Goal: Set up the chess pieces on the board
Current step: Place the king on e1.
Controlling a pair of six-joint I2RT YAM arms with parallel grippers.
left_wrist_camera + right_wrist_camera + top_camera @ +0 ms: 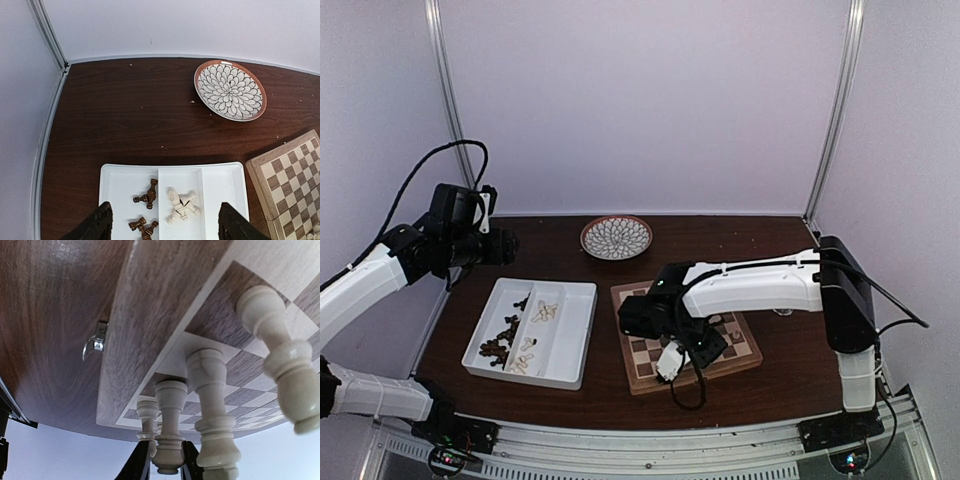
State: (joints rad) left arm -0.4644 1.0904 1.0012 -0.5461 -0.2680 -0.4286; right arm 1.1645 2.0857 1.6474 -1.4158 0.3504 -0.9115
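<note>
The board [745, 347] lies right of centre; its brown rim crosses the right wrist view [150, 315]. Several cream chess pieces [212, 405] stand in a row along its edge. My right gripper [672, 362] is low over the board's near left corner; its fingers [140, 462] are partly open around the head of one standing cream piece [169, 435]. My left gripper [164, 222] is open and empty, high above the far end of the white tray [220, 180]. In the tray lie dark brown pieces [147, 195] on the left and cream pieces [182, 205] in the middle.
A round patterned plate [616, 237] sits at the back, also in the left wrist view [230, 90]. The white tray [575, 345] lies left of the board. A metal latch [97, 342] sticks out of the board's side. White walls enclose the table.
</note>
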